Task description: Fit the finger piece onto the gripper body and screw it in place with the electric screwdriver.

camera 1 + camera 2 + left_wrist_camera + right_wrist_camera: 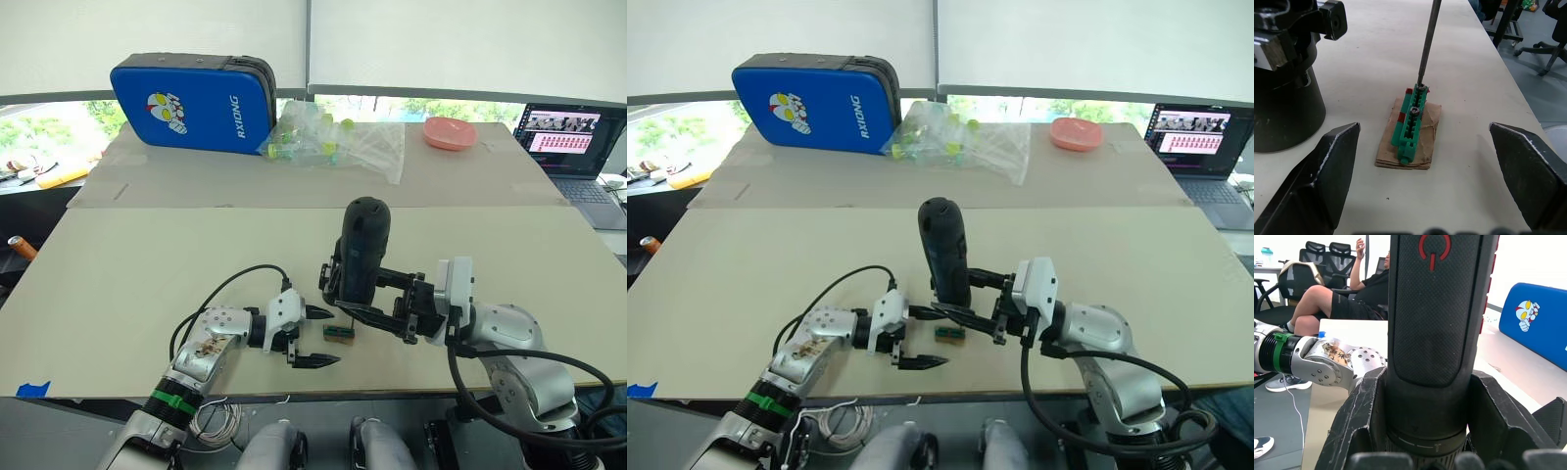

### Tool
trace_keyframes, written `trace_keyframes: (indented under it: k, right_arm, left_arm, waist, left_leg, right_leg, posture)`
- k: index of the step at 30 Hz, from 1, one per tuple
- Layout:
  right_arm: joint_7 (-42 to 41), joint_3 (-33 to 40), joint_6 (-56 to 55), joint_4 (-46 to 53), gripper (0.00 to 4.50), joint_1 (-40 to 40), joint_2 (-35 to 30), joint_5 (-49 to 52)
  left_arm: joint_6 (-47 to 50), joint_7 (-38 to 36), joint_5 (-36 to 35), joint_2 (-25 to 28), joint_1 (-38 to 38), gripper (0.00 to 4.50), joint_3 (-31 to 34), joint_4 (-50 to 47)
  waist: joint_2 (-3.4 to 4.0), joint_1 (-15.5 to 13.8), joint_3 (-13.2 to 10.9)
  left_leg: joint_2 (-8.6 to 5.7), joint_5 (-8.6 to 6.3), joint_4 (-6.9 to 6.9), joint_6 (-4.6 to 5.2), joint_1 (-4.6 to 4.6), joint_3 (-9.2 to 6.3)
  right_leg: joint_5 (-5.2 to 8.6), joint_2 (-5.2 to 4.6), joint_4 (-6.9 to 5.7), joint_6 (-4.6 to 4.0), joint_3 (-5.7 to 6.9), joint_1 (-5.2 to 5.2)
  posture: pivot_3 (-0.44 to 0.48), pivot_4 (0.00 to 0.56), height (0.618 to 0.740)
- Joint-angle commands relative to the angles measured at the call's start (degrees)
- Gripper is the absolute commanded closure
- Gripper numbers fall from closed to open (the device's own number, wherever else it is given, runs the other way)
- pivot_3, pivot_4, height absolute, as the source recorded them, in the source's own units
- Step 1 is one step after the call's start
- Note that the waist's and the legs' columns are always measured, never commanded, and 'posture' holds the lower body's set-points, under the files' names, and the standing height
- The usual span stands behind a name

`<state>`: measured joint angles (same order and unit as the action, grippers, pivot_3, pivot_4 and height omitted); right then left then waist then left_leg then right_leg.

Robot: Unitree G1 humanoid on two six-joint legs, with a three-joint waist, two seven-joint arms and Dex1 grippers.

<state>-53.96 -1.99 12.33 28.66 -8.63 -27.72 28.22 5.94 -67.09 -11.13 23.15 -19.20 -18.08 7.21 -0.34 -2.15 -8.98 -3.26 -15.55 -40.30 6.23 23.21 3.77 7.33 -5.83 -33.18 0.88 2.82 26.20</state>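
Observation:
My right gripper (pixel 345 294) is shut on the electric screwdriver (pixel 361 250), a thick black cylinder held upright near the table's front edge. Its thin metal bit (pixel 1426 46) comes down onto a screw at the end of a small green-and-brown block (pixel 1413 122) lying on the table. My left gripper (pixel 331 338) stands open with one finger on each side of that block, touching nothing. A chunky black block on a round black base, apparently the gripper body (pixel 1283 98), stands on the table close beside the block. The finger piece is partly in view at the gripper body.
At the back of the table are a blue zip case (pixel 191 98), a clear bag of small bottles (pixel 333 142) and a pink bowl (pixel 450 132). A laptop (pixel 573 137) sits at the far right. A person (pixel 1347 293) sits on a chair beyond the table.

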Motion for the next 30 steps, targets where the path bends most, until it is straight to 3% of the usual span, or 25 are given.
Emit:
trace_keyframes:
  k: [1, 30]
  right_arm:
    - [-0.2, 0.4, -3.1, 1.3, 2.62, -0.5, 0.4, 0.9]
    - [-0.2, -0.1, -5.2, -0.6, 2.62, 0.5, 0.8, -0.6]
  left_arm:
    - [0.9, -0.4, 0.6, 0.3, 1.0, 0.00, -1.1, 0.9]
    - [0.9, -0.6, 0.5, 0.6, 1.4, 0.00, -1.2, 0.6]
  waist:
    - [0.00, 0.0, 0.0]
    - [0.00, 0.0, 0.0]
  left_leg:
    - [0.00, 0.00, 0.00, 0.00, 0.00, 0.00]
    - [0.00, 0.00, 0.00, 0.00, -0.01, 0.00]
  right_leg:
    - [0.00, 0.00, 0.00, 0.00, 0.00, 0.00]
    - [0.00, 0.01, 0.00, 0.00, 0.00, 0.00]
  posture:
    - [0.000, 0.150, 0.740]
    - [0.000, 0.150, 0.740]
